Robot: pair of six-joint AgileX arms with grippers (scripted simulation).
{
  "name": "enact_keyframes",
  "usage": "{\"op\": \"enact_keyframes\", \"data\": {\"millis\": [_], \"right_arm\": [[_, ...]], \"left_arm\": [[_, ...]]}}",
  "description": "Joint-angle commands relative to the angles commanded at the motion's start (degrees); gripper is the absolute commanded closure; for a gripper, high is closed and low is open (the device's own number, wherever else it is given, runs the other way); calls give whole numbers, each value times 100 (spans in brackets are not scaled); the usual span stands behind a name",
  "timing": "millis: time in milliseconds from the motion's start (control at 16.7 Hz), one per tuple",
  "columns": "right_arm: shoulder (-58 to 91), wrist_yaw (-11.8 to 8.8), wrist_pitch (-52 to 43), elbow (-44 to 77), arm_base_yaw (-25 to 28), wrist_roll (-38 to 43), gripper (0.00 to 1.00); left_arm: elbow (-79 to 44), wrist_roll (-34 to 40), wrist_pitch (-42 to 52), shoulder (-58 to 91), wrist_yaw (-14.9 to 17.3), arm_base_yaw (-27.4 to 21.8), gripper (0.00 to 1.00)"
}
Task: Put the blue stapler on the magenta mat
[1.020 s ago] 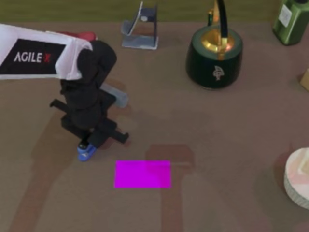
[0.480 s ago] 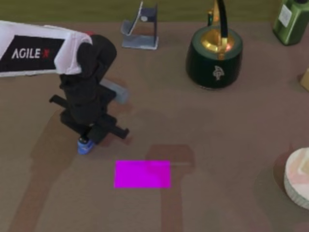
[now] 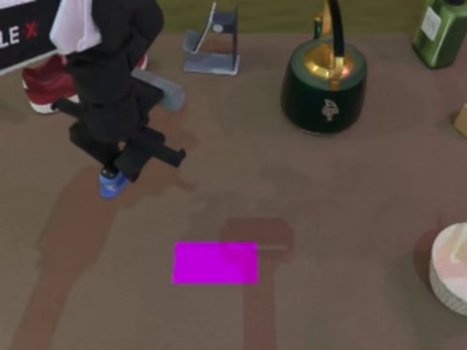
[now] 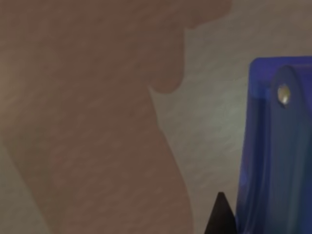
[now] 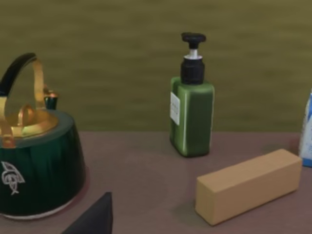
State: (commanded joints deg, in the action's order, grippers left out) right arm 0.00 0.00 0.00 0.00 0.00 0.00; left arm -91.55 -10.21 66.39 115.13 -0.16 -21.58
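Observation:
The blue stapler (image 3: 109, 184) pokes out below my left gripper (image 3: 115, 175), which is shut on it and holds it above the table at the left. Up close in the left wrist view, the stapler (image 4: 278, 156) fills one side next to a dark fingertip (image 4: 222, 217), with the table well below. The magenta mat (image 3: 215, 262) lies flat at the front middle, apart from the stapler and to its right. My right gripper is out of the top view; only one dark fingertip (image 5: 97, 217) shows in the right wrist view.
A red shoe (image 3: 44, 84) lies by the left arm. At the back stand a grey holder (image 3: 211, 44), a green kettle (image 3: 325, 80) and a green pump bottle (image 3: 441, 29). A tan block (image 5: 248, 185) and a white round object (image 3: 452, 266) sit at the right.
My left arm has risen and drawn back toward the far left with the stapler in its grip. The red shoe now shows beside it.

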Motion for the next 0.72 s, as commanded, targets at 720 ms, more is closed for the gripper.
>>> {"op": "enact_keyframes", "data": {"millis": [720], "right_arm": [[0, 0, 0, 0, 0, 0, 0]], "left_arm": [[11, 1651, 220, -131, -315, -339, 100]]}}
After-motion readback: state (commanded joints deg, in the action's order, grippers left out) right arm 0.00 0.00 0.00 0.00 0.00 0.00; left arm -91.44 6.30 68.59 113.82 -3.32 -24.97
